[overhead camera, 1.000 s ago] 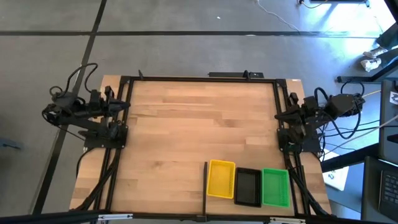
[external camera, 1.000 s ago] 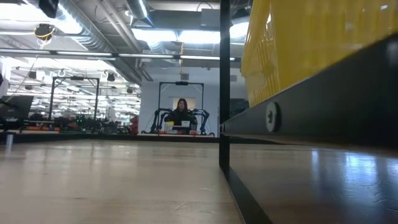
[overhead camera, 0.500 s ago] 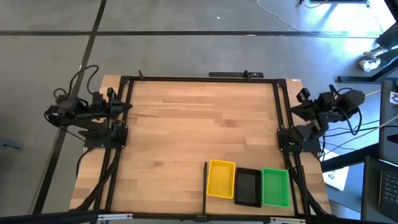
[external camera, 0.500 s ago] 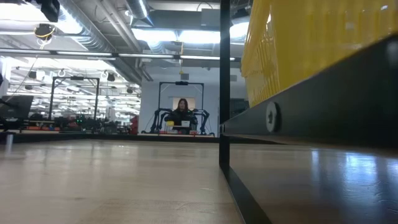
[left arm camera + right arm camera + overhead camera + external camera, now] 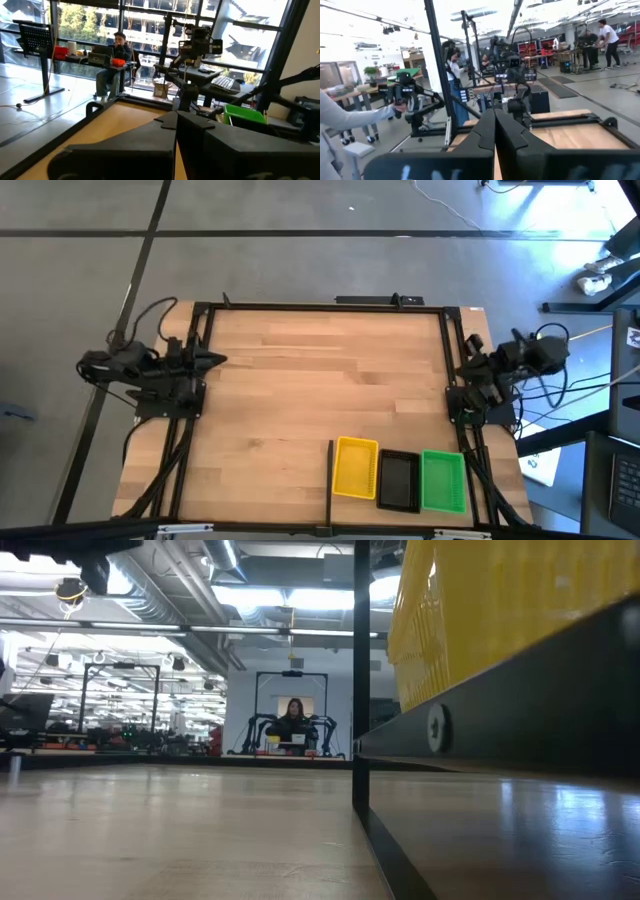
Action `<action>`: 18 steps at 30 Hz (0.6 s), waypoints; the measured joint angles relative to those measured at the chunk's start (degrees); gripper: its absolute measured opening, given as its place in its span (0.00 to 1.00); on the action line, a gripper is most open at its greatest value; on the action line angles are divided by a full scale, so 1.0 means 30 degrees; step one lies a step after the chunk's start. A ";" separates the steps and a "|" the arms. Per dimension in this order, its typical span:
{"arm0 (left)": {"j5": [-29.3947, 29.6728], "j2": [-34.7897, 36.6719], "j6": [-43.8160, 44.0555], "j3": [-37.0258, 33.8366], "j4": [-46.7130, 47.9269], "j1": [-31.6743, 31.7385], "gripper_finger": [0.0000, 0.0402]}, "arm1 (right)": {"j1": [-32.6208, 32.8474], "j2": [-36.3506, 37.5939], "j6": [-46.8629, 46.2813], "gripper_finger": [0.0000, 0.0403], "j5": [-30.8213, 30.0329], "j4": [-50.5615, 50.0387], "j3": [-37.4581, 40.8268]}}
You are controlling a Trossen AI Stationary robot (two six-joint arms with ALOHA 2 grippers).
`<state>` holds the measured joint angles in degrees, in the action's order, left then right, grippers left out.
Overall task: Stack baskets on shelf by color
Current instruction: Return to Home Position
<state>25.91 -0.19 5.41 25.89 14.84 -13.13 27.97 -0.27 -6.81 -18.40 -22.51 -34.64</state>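
Three baskets stand side by side near the table's near right corner: yellow (image 5: 355, 468), black (image 5: 398, 480) and green (image 5: 443, 480). From above I cannot tell how many lie in each stack. They rest on the shelf, whose thin black bar (image 5: 330, 480) runs along its left side. The low view shows the yellow basket (image 5: 500, 610) above the shelf's dark edge (image 5: 500, 710). My left gripper (image 5: 218, 360) (image 5: 176, 120) is shut at the table's left edge. My right gripper (image 5: 468, 368) (image 5: 494, 116) is shut at the right edge. Both are far from the baskets.
A black frame (image 5: 320, 306) runs around the planked tabletop (image 5: 320, 390), and cables hang behind both arm bases. An upright black post (image 5: 361, 670) stands beside the shelf. People and other robot stations show in the room beyond the table.
My left gripper has reached a little toward the table's right, out over the left edge. My right arm swung outward and up off the right edge, then came back toward it. The baskets have stayed put.
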 joint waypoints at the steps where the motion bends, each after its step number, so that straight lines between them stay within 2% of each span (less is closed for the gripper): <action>1: -0.0001 0.0000 0.0001 -0.0404 -0.0369 0.0000 0.00 | -0.0003 -0.0002 0.0007 0.00 0.0122 0.0441 0.0489; 12: -0.0005 0.0000 -0.0896 -0.4843 -0.4881 0.0000 0.00 | 0.0001 -0.0011 -0.0106 0.00 0.0228 0.5927 0.5459; 18: -0.0007 0.0000 -0.0986 -0.7609 -0.7825 0.0000 0.00 | 0.0005 -0.0015 0.1014 0.00 0.0219 0.8207 0.7945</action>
<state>25.89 -0.19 2.45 3.06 -8.64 -13.13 27.99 -0.32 -3.77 -17.74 2.11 -10.81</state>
